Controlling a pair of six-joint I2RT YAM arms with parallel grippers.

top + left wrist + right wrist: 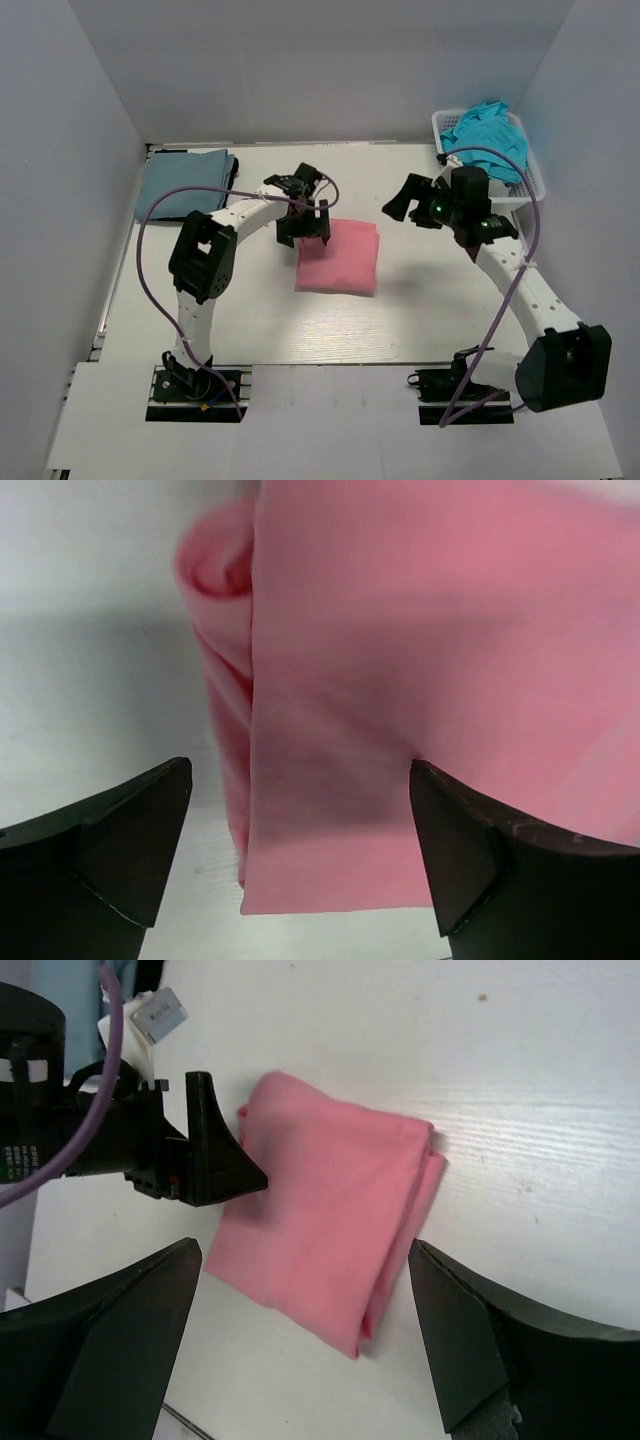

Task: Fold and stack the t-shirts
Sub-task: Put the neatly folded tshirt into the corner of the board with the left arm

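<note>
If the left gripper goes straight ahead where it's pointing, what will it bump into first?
Most likely the folded pink t-shirt. It fills the space right ahead of the left gripper, whose fingers are open over one edge of it. How far off it is, I can't tell.

Your left wrist cam crops the salmon-pink tee (420, 660) at the top & right edges, so its far side's out of shot. From the top cam, the left gripper (303, 228) covers the tee's far-left corner; can't tell if fingertips touch cloth. The teal tee (487, 128) is bunched in the basket (530, 178), hiding whatever's beneath. On the right wrist cam, the grey-blue tee (78, 975) is a blurry, cut-off sliver.
</note>
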